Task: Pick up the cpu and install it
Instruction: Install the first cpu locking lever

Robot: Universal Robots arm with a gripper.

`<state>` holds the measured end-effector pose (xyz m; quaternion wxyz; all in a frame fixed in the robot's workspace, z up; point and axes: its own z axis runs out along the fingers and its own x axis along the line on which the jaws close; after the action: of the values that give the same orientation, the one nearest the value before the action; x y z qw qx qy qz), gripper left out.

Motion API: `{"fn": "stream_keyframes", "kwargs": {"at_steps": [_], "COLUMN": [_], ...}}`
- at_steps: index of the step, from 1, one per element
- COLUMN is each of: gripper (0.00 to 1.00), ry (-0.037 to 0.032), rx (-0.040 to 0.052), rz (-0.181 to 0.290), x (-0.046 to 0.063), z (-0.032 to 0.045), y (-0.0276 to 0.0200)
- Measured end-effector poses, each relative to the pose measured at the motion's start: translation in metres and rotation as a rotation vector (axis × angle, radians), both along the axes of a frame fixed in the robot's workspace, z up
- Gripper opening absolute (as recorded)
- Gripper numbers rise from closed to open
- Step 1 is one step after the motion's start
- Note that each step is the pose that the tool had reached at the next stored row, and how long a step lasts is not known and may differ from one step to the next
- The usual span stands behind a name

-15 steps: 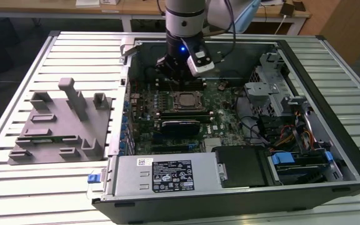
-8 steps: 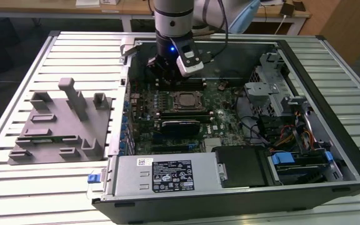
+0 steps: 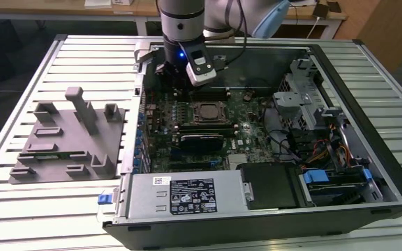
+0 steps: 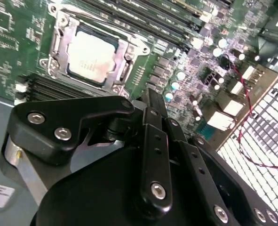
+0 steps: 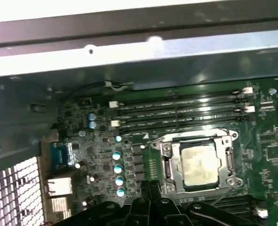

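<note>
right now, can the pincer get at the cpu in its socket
Probably yes: the cpu lies face up with nothing over its top, and the pincer hangs close beside it above the board. The socket's metal frame hugs its edges, though.

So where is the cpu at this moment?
In the first wrist view the cpu lies inside the metal-framed socket on the motherboard, beside the long memory slots; in the exterior view that socket is at the middle of the case.
</note>
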<state>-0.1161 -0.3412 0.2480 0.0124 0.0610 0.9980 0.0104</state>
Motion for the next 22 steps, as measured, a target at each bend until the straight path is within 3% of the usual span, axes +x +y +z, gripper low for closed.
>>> {"fn": "stream_keyframes", "kwargs": {"at_steps": [2, 4, 10, 19, 20, 22], "gripper": [0.11, 0.11, 0.11, 0.11, 0.11, 0.11], "ry": [-0.0001, -0.0001, 0.0, 0.0001, -0.0001, -0.0002], "rx": [0.0126, 0.0331, 0.1074, 0.2087, 0.2178, 0.2197], "rz": [0.0, 0.0, 0.0, 0.0, 0.0, 0.0], "x": [-0.002, -0.004, -0.008, -0.012, -0.012, -0.012], "z": [-0.0002, -0.0003, -0.0008, -0.0013, -0.0013, -0.0013], "y": [0.0, -0.0002, -0.0004, -0.0008, -0.0008, -0.0008]}}
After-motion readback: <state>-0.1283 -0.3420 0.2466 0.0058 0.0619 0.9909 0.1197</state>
